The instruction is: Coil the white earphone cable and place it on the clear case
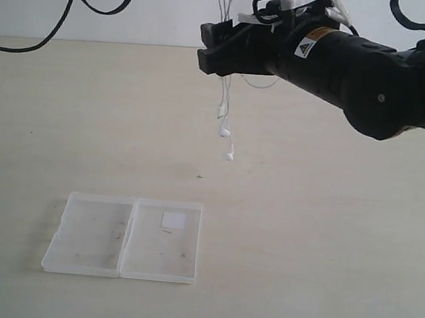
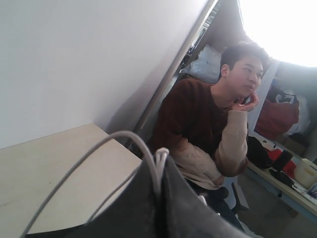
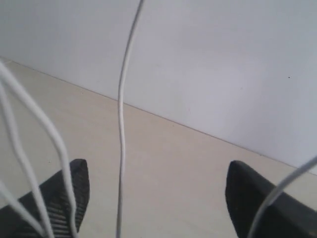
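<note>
Two claws: left gripper [image 2: 161,159] pinched white earphone cable [image 1: 223,100] high up; right gripper [image 3: 157,171] spread, strands hanging between jaws. Earbuds [image 1: 224,131] dangled above table [image 1: 325,236], clear case [image 1: 124,237] well apart below. Coiling step, seemingly; next move called for right jaws closing on strand.

Item: right arm [image 1: 369,76], a thick matte black cylindrical housing with one small round screw [image 1: 380,97] in its side. A white-and-yellow warning label [image 1: 312,43] with a black triangle sits near the wrist, and a white bracket [image 1: 304,2] on top. Black cables [image 1: 421,28] loop overhead. The right gripper [image 3: 157,171] has two black fingers [image 3: 64,198] with ribbed inner faces. The left gripper [image 2: 162,166] has smooth, dark grey fingers [image 2: 188,213].
</note>
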Motion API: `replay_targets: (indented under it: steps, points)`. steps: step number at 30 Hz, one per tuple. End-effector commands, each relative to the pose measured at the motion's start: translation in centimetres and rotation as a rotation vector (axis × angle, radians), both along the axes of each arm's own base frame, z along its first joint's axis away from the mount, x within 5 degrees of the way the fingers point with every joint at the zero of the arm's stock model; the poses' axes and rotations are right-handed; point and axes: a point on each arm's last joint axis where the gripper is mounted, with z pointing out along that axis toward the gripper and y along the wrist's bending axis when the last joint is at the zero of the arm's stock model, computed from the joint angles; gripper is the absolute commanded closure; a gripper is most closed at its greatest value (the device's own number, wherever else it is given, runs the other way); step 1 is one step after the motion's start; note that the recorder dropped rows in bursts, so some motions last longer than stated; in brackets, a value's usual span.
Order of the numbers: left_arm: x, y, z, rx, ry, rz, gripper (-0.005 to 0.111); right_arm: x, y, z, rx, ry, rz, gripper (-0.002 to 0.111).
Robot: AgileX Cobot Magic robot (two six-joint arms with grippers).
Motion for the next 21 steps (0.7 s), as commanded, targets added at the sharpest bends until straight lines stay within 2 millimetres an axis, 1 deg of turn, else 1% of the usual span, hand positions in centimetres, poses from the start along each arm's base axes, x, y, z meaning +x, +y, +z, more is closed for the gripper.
replay_targets:
  steps: [1, 2, 3, 4, 5, 8, 12, 16, 21]
  points:
    - [0.0, 0.1, 0.3, -0.024, 0.002, -0.002, 0.107, 0.1, 0.1, 0.3, 0.028, -0.007, -0.007, 0.055]
    - [0.0, 0.1, 0.3, -0.024, 0.002, -0.002, 0.107, 0.1, 0.1, 0.3, 0.029, -0.009, -0.007, 0.061]
    - [0.0, 0.1, 0.3, -0.024, 0.002, -0.002, 0.107, 0.1, 0.1, 0.4, 0.03, -0.01, -0.007, 0.075]
    - [0.0, 0.1, 0.3, -0.024, 0.002, -0.002, 0.107, 0.1, 0.1, 0.5, 0.03, -0.011, -0.007, 0.082]
    - [0.0, 0.1, 0.3, -0.024, 0.002, -0.002, 0.107, 0.0, 0.1, 0.5, 0.031, -0.011, -0.007, 0.093]
    - [0.0, 0.1, 0.3, -0.024, 0.002, -0.002, 0.107, 0.0, 0.0, 0.6, 0.031, -0.01, -0.006, 0.107]
    - [0.2, 0.2, 0.2, -0.012, 0.01, 0.02, 0.107, -0.5, -0.2, 1.0, 0.013, 0.028, 0.003, 0.108]
    - [0.6, 0.4, -0.3, 0.036, 0.028, 0.073, 0.107, -1.3, -0.6, 2.5, 0.01, 0.042, 0.014, 0.108]
    - [0.8, 0.6, -1.0, 0.111, 0.047, 0.106, 0.107, -3.1, -1.5, 4.4, -0.051, 0.08, 0.057, 0.108]
